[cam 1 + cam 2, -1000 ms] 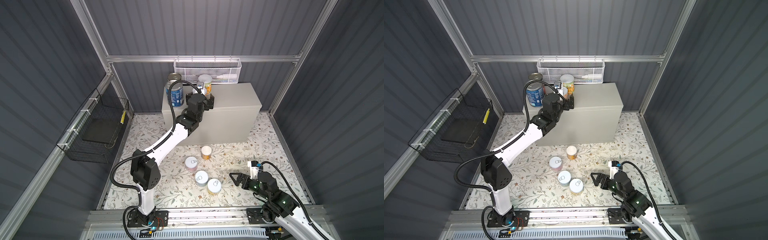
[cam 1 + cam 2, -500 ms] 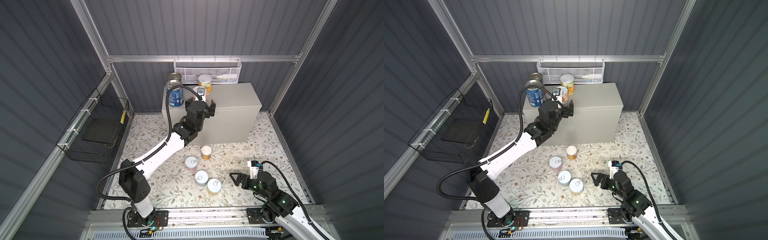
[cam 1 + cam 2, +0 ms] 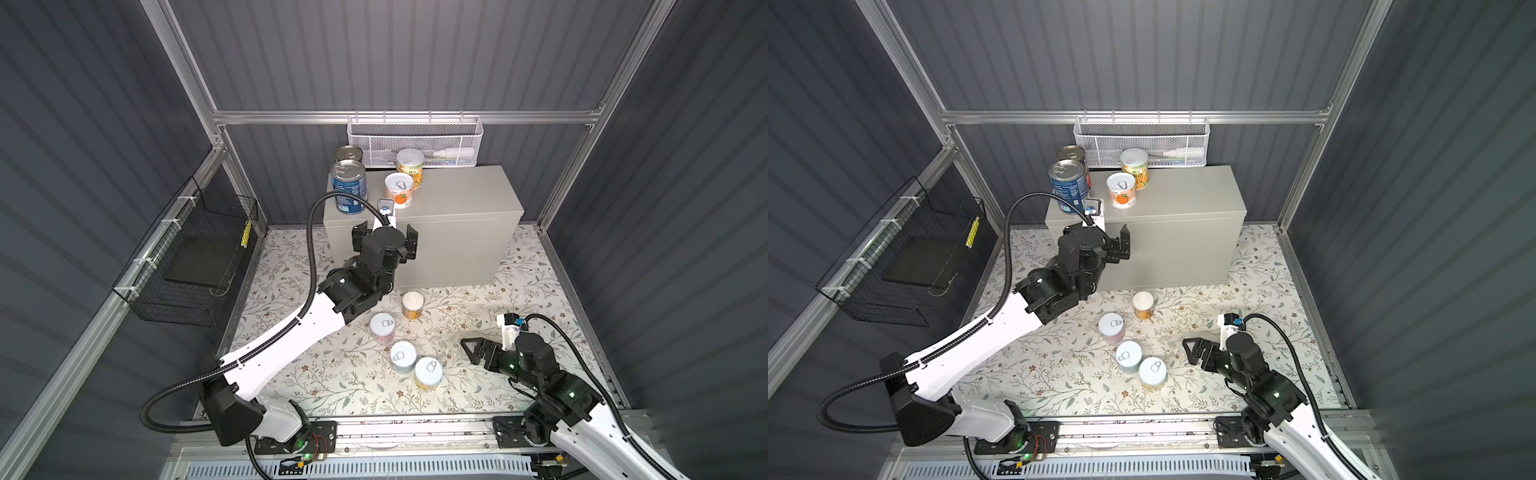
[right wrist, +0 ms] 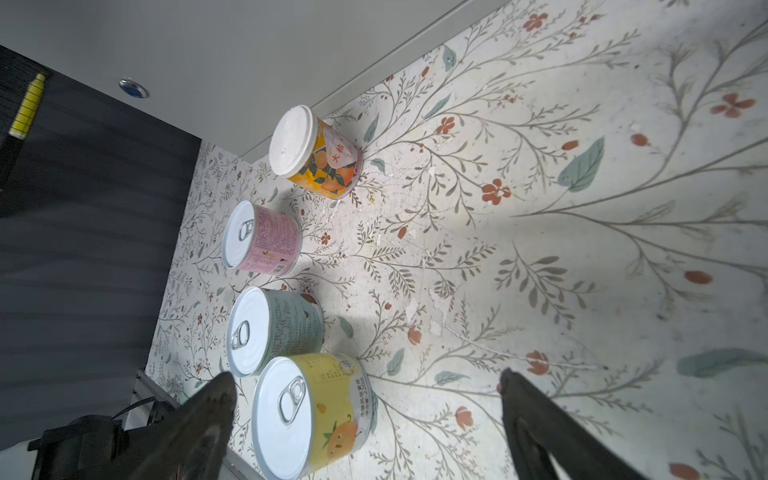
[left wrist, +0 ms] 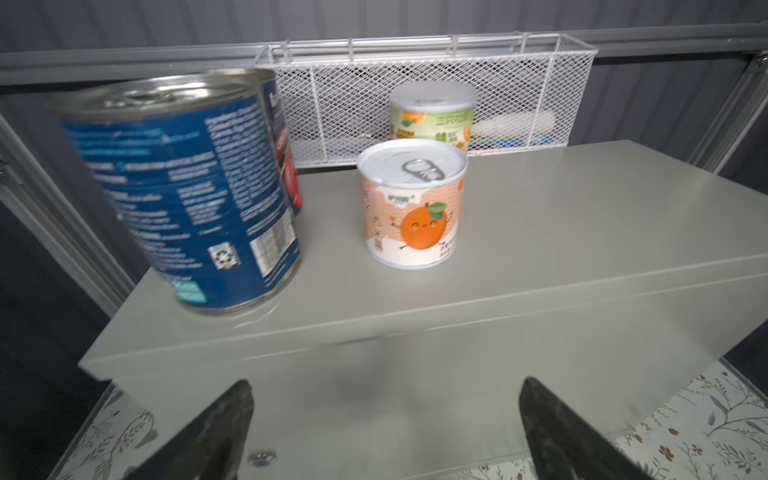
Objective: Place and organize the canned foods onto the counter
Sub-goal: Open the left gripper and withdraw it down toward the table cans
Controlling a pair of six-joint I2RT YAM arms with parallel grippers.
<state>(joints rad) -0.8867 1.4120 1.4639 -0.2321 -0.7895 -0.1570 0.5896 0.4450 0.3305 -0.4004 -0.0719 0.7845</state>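
Right wrist: floral floor [image 4: 582,257] (beige-grey counter [image 4: 249,50])

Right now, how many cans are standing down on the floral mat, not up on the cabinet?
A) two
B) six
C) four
C: four small cans stand on the floral mat in front of the counter: the orange-fruit can, the pink can, the pale grey-green can and the yellow can.
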